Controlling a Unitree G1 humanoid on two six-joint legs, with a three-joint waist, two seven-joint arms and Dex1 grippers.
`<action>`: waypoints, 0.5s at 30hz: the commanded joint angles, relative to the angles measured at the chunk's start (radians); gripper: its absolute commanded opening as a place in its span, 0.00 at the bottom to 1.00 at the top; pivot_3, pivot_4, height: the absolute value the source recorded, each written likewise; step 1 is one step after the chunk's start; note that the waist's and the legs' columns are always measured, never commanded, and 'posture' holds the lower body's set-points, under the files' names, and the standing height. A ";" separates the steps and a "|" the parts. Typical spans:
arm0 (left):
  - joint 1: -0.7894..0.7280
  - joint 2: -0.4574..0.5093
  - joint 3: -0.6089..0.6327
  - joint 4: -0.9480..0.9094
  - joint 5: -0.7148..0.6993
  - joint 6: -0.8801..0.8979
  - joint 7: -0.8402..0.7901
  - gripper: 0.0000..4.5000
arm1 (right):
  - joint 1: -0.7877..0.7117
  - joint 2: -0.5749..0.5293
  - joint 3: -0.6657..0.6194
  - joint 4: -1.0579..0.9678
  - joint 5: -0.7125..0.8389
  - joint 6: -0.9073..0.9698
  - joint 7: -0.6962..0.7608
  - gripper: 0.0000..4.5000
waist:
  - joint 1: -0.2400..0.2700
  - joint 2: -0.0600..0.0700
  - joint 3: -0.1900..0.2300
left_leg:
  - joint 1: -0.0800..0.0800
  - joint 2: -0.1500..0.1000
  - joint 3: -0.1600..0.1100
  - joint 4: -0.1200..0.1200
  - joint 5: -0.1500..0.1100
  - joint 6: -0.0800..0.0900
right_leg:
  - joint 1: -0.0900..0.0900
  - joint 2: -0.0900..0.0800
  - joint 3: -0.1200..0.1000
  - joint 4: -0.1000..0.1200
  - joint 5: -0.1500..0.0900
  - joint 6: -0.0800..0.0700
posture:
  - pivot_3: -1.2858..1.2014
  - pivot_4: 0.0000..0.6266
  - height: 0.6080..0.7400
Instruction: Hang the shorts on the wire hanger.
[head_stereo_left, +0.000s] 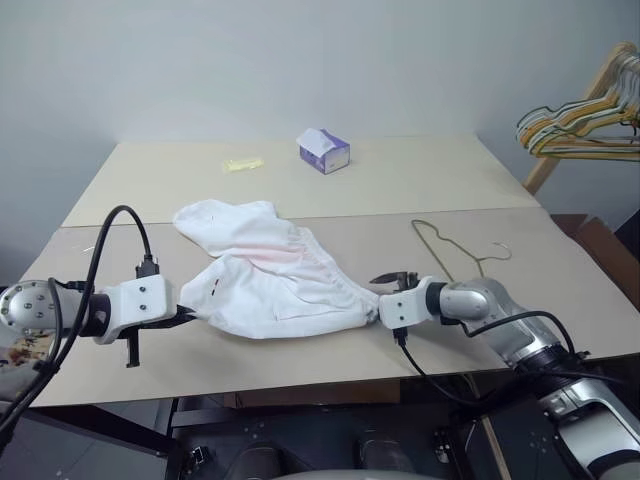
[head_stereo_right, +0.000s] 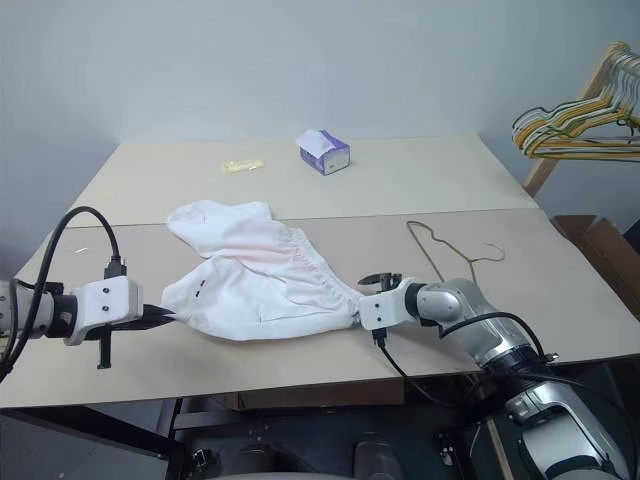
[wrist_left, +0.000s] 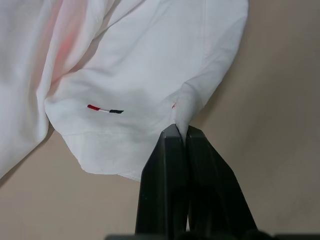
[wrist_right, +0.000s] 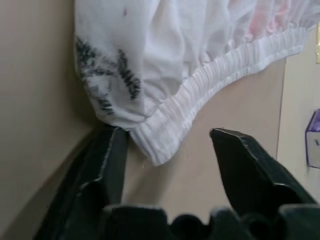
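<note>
The white shorts (head_stereo_left: 268, 276) lie spread on the table, gathered waistband toward the right and a faint pink tinge in the middle. My left gripper (wrist_left: 181, 132) is shut on a pinch of fabric at the left leg hem, near a small red and dark mark; it also shows in the head views (head_stereo_left: 188, 315). My right gripper (wrist_right: 167, 150) stands open around the right end of the waistband, one finger touching the fabric and the other apart from it. The wire hanger (head_stereo_left: 440, 239) lies flat on the table just behind the right gripper (head_stereo_left: 383, 292).
A purple-and-white tissue box (head_stereo_left: 323, 151) and a small yellow item (head_stereo_left: 242, 164) sit on the far table. Clustered yellow, orange and green hangers (head_stereo_left: 585, 125) hang at the far right. The table's front edge (head_stereo_left: 300, 380) runs close below both arms.
</note>
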 joint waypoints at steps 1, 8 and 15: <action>-0.009 0.018 0.028 -0.012 -0.003 0.000 0.008 0.00 | -0.028 0.008 -0.020 0.000 0.008 -0.051 -0.004 0.40 | 0.000 0.000 0.000 | 0.000 0.000 0.000 0.000 0.000 0.000 | 0.000 0.000 0.000 0.000 0.000 0.000 | 0.54 0.00 1.00; -0.030 0.009 -0.005 0.017 0.006 -0.005 0.008 0.00 | -0.030 0.011 -0.025 -0.001 -0.011 -0.072 -0.008 0.00 | -0.001 0.000 0.000 | 0.000 0.000 0.000 0.000 0.000 0.000 | 0.000 0.000 0.000 0.000 0.000 0.000 | 0.53 0.00 1.00; 0.008 0.035 0.024 -0.008 -0.021 0.010 -0.030 0.00 | 0.076 -0.104 -0.097 -0.246 0.010 0.068 0.090 0.00 | 0.007 0.000 0.000 | -0.001 0.000 0.000 0.000 0.000 0.000 | 0.000 0.000 0.000 0.000 0.000 0.000 | 0.53 0.00 1.00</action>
